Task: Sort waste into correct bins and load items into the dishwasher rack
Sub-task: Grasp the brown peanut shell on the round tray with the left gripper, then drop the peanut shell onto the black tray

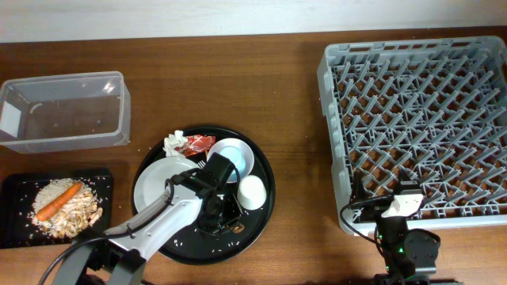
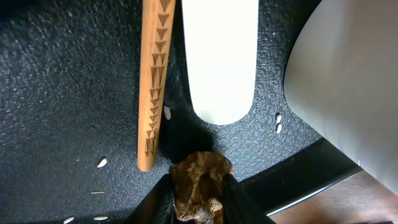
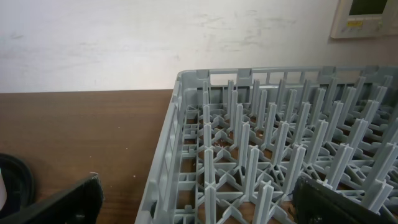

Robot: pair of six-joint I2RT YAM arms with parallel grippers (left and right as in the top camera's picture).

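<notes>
In the left wrist view my left gripper (image 2: 199, 196) is shut on a small brown scrap (image 2: 198, 180), just above the round black tray (image 2: 56, 93). A thin wooden chopstick (image 2: 153, 81) and a white fork handle (image 2: 221, 56) lie just beyond it. From overhead the left gripper (image 1: 224, 215) is over the tray (image 1: 190, 241), near the white plate (image 1: 158, 186), light blue cup (image 1: 231, 154) and white cup (image 1: 252, 192). The tissue (image 1: 173, 143) and red wrapper (image 1: 196, 143) lie at the tray's far edge. My right gripper (image 3: 199, 205) is open and empty at the near edge of the grey dishwasher rack (image 3: 280, 149).
The clear tub (image 1: 63, 111) stands at the far left. The black bin (image 1: 20, 190) in front of it holds rice, a carrot (image 1: 58, 202) and brown scraps. The rack (image 1: 420, 127) fills the right side. A white rounded piece of tableware (image 2: 348, 74) lies right of the left gripper.
</notes>
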